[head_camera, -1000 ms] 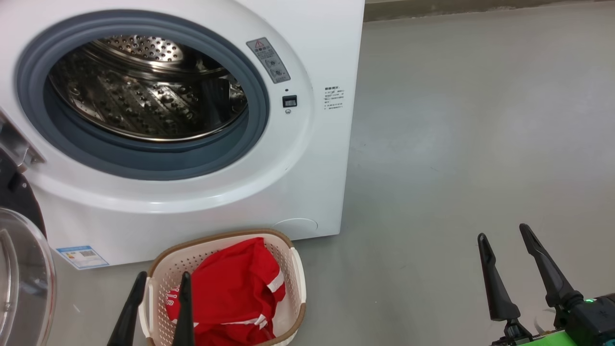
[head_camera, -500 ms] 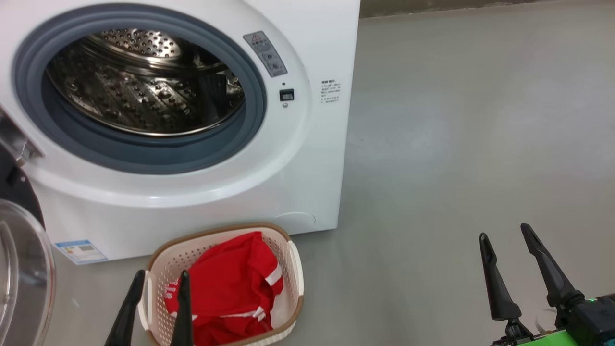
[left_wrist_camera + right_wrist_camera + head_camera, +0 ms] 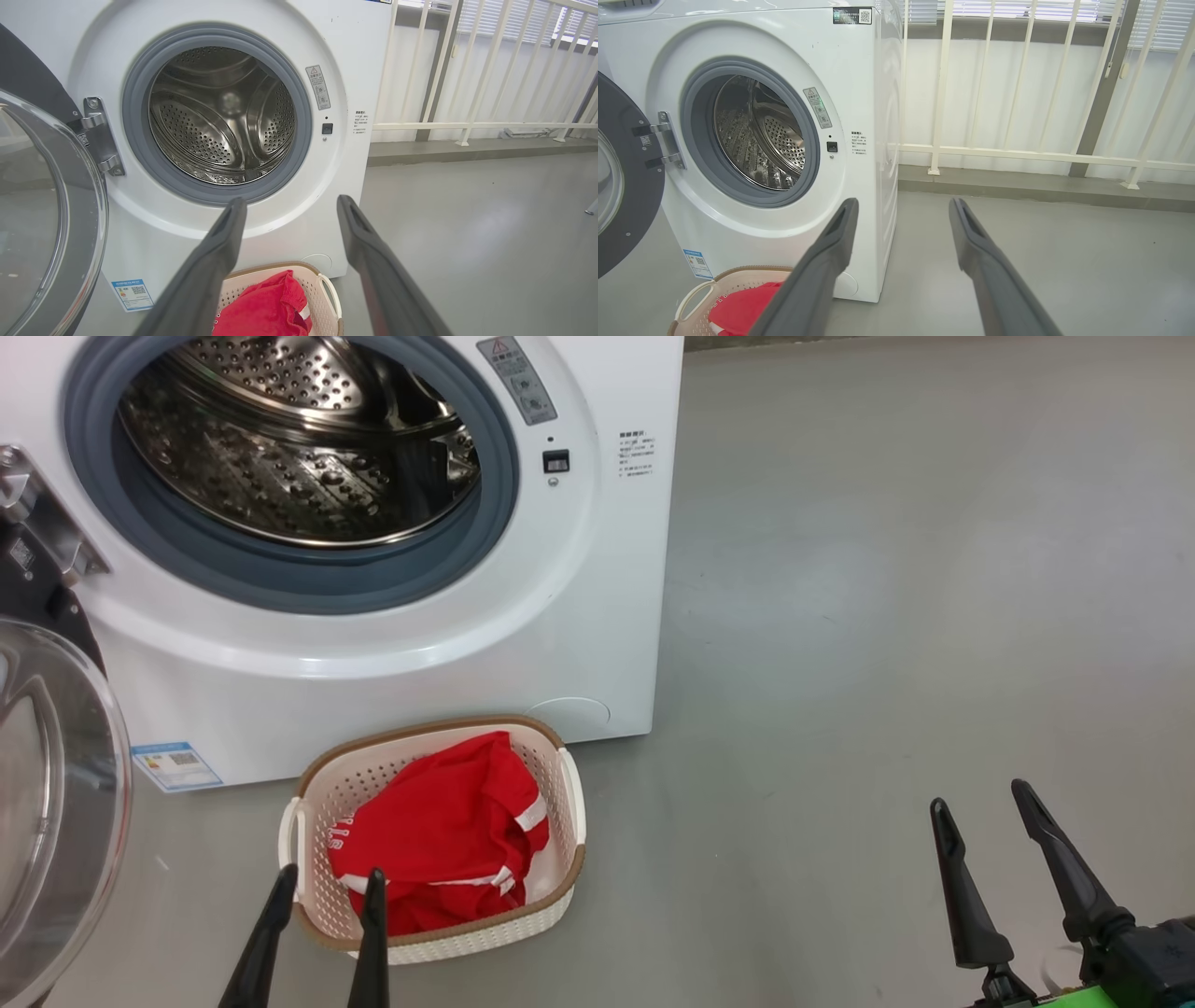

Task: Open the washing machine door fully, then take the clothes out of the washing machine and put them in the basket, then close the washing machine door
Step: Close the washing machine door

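- A grey floor (image 3: 887, 616) is seen under the washing machine (image 3: 373, 691) and stretching away on its latch side.
- The washing machine, a white front-loader, is stood on that floor. Its round mouth is ringed by a grey gasket (image 3: 280, 588), and the perforated steel drum (image 3: 280, 457) is seen through it.
- A white railing (image 3: 1017, 154) is seen behind the washing machine and beyond its latch side.
- The washing machine door (image 3: 56, 784) is swung wide open on a metal hinge (image 3: 100, 140) at the washing machine's hinge side. Its clear glass bowl is turned away from the mouth.
- The basket (image 3: 467, 945) is set on the floor just in front of the washing machine, below the mouth and close to the lower front panel.
- The clothes (image 3: 439, 831), red with white stripes, are heaped inside the basket, in front of the washing machine.
- The left claw (image 3: 330, 873) is held released, with nothing between its fingers. It is placed over the basket rim farthest from the washing machine.
- The right claw (image 3: 978, 793) is likewise spread and holds nothing. It is kept over bare floor, well apart from the washing machine on its latch side.
- A small blue label sticker (image 3: 175, 765) is fixed low on the washing machine's front, toward the hinge side.
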You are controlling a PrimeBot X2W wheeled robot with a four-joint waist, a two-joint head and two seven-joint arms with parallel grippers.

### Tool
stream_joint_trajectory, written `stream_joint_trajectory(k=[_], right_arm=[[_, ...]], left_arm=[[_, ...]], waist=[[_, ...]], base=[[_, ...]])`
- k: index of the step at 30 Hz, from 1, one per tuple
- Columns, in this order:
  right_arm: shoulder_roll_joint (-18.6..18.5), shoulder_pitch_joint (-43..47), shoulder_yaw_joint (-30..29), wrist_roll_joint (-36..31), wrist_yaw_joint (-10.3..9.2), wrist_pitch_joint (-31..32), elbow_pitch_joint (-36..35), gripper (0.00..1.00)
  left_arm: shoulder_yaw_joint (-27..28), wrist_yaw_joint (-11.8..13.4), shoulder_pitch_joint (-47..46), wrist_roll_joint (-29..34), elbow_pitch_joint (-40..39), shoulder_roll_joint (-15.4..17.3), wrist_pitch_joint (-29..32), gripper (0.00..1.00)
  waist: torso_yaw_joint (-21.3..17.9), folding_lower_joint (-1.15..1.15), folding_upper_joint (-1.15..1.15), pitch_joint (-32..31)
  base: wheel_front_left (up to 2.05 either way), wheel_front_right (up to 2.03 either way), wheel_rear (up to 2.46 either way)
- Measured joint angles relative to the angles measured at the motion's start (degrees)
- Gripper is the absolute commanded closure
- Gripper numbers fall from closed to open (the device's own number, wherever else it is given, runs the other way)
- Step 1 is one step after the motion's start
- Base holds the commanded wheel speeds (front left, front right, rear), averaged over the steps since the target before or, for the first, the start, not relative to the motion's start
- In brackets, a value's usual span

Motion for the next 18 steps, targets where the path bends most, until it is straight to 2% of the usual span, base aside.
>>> stream_joint_trajectory(k=[10,18], right_arm=[[0.01,0.29,0.14,0.00,0.00,0.69,-0.86,0.00],[0.01,0.29,1.01,-0.03,0.00,0.71,-1.46,0.00]], left_arm=[[-0.23,2.46,0.00,1.80,-0.11,0.11,0.22,0.00],[-0.21,3.03,-0.02,1.80,-1.47,-0.08,0.13,0.00]], waist=[[0.82,0.00,0.00,-0.05],[3.35,0.00,0.00,0.07]], base=[[-0.07,0.07,0.00],[0.00,0.00,0.00]])
